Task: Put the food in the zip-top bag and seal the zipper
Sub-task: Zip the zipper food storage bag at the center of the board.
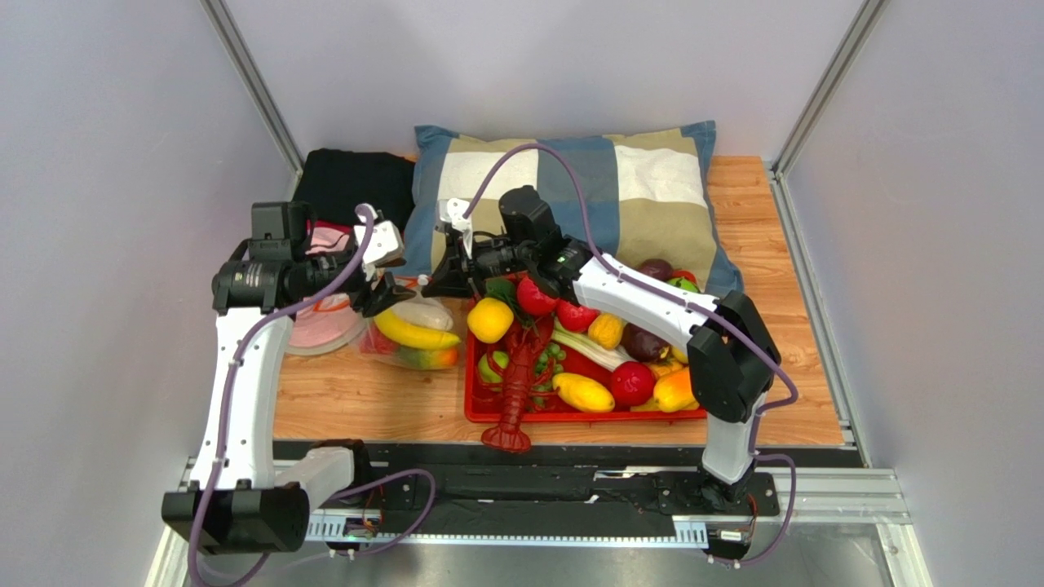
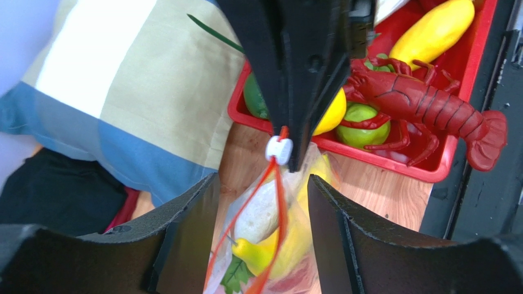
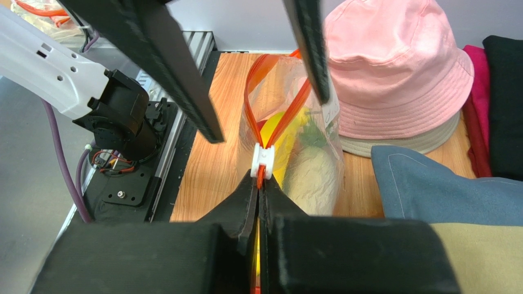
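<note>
Right hand (image 3: pixel 259 182) pinches the zipper (image 3: pixel 285 116); open left hand (image 2: pixel 263 184) straddles the zip-top bag (image 2: pixel 261 215).

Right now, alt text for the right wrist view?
The right gripper is pinched shut on the orange-red zipper strip behind its white slider, at the mouth of a clear plastic bag holding yellow and pale toy food. The left gripper stands open astride the bag; a pink fabric hat lies beside it.

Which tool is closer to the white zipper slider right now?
Right. The right tool pinches the zipper beside the slider; the left tool straddles the bag farther back, jaws open.
</note>
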